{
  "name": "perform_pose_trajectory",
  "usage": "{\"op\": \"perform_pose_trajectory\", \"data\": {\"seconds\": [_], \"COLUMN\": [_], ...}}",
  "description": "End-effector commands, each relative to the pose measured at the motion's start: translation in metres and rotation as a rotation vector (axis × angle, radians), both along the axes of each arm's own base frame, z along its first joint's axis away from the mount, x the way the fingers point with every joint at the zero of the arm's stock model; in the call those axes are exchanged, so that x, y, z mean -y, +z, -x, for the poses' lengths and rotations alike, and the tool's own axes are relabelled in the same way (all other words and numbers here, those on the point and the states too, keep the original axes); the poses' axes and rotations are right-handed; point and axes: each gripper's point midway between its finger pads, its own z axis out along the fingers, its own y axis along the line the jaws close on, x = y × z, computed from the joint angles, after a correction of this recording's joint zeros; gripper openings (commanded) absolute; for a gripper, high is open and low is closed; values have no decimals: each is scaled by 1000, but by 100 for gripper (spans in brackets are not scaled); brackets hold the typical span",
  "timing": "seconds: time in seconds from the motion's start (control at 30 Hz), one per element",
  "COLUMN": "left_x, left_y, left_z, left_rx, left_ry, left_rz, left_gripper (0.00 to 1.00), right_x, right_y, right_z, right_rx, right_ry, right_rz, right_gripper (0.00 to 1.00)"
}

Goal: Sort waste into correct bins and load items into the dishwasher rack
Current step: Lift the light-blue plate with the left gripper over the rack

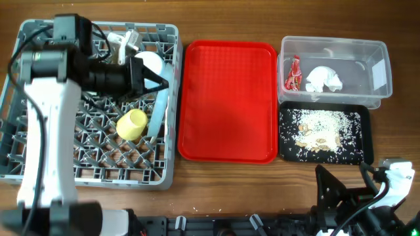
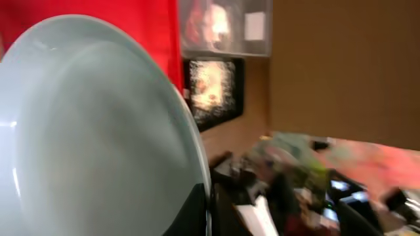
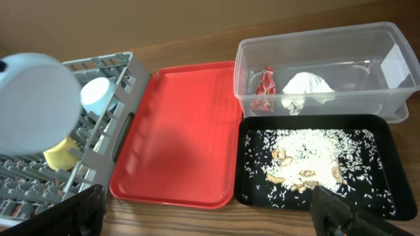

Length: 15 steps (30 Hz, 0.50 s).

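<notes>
Now loading is in hand: the left fingers are clamped on the pale blue plate, held on edge above the dishwasher rack, just inside its right wall, near the bowl and yellow-green cup. Next, I judge, lower it between pegs and release. The right fingers stand apart, well right of the rack.

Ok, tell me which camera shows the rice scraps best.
The right wrist view: the rice scraps lie close and sharp in the black tray, white grains distinct from tan crumbs. Overhead shows them smaller, as a whitish patch. The left wrist view shows only a blurred glimpse beyond the plate.
</notes>
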Motion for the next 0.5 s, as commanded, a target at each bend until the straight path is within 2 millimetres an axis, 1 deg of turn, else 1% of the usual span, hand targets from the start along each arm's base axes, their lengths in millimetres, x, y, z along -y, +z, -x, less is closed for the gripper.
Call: {"op": "perform_pose_trajectory", "data": {"seconds": [0.0,0.07,0.17,0.27,0.33,0.4,0.47], "left_x": [4,-2,-17,-26,-31,-30,-31], "left_y": [-9,-22,-31,-33,-43,-52,-66], "left_z": [-20,-32,-42,-45,-44,-42,-42], "left_rx": [9,-22,-36,-37,-50,-73,-98], "left_ry": [-57,-39,3,29,30,33,46], "left_rz": [143,146,148,136,76,75,79], "left_gripper": [4,4,4,4,4,4,4], "right_x": [-1,-1,-1,-1,-1,-1,-1], "right_y": [0,0,0,0,0,0,0], "right_z": [1,1,1,1,1,1,1], "right_rx": [10,10,10,10,10,10,10], "right_ry": [14,14,14,14,14,14,14], "right_rz": [12,12,12,12,12,12,12], "right_gripper": [100,100,100,100,100,100,100]}}
